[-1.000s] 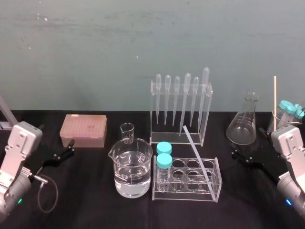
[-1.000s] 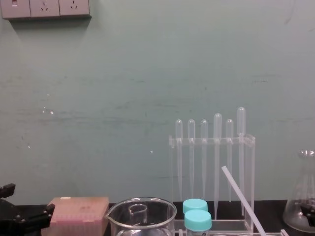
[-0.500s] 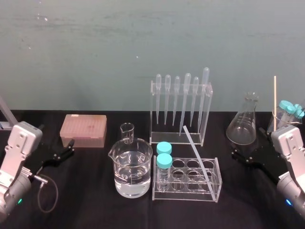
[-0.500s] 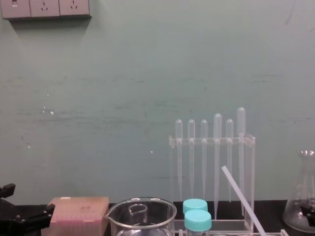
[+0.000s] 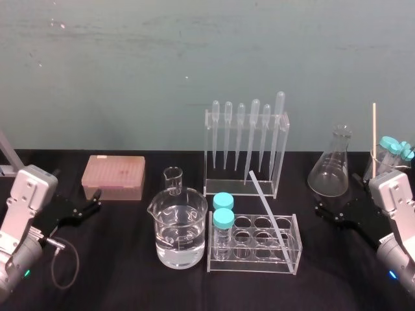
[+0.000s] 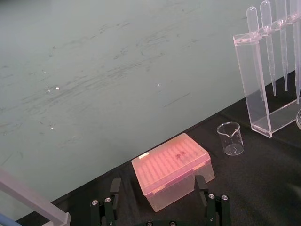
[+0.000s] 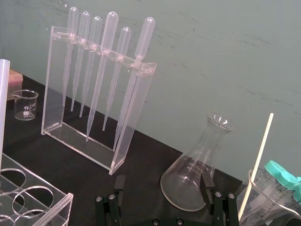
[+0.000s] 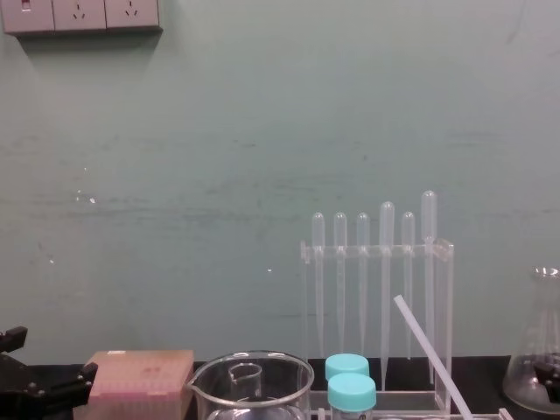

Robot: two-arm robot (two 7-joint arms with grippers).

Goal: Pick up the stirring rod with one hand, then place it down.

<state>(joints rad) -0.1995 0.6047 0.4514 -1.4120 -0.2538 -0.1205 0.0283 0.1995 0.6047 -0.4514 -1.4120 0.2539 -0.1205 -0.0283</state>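
Your right gripper [image 5: 337, 197] sits low on the right side of the black table [image 5: 130, 278]. Its fingers are spread wide and hold nothing, and the glass flask [image 5: 332, 170] is just ahead of it. Your left gripper [image 5: 97, 199] sits on the left side, likewise spread and empty, facing the pink box [image 5: 113, 176]. The stirring rod [image 5: 269, 210] is well apart from both, in the middle. It leans in the clear tube rack [image 5: 296, 241], lower end down at the rack's front right corner, upper end tilted back and left toward the pipette stand [image 5: 277, 155]. Two teal-capped tubes [image 5: 223, 208] stand at the rack's left end. A beaker [image 5: 181, 233] of clear liquid is just beside the rack on the left, with a small beaker [image 5: 173, 178] behind it.
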